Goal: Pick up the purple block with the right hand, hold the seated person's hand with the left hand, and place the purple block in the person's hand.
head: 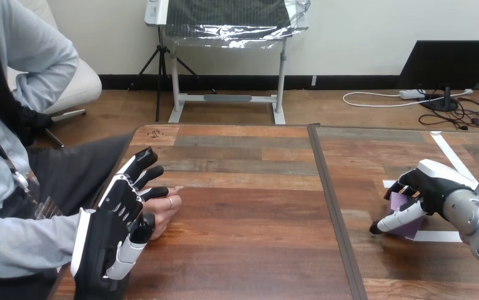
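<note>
The wooden table runs across the view, with a dark seam down its middle. At its left edge a person sits, and the person's hand lies low on the tabletop, fingertips pointing toward the seam.

The left hand stands just in front of the person's hand and covers part of it. Its fingers are straight and slightly spread, pointing up and away. The thumb lies against the person's hand, though I cannot tell whether it grips.

Well apart, on the table's right half, the right hand arches over the purple block. Its fingers are curled down round the block; one crosses the near face, its tip at the tabletop. The block sits under the palm, just beside a strip of white tape.
</note>
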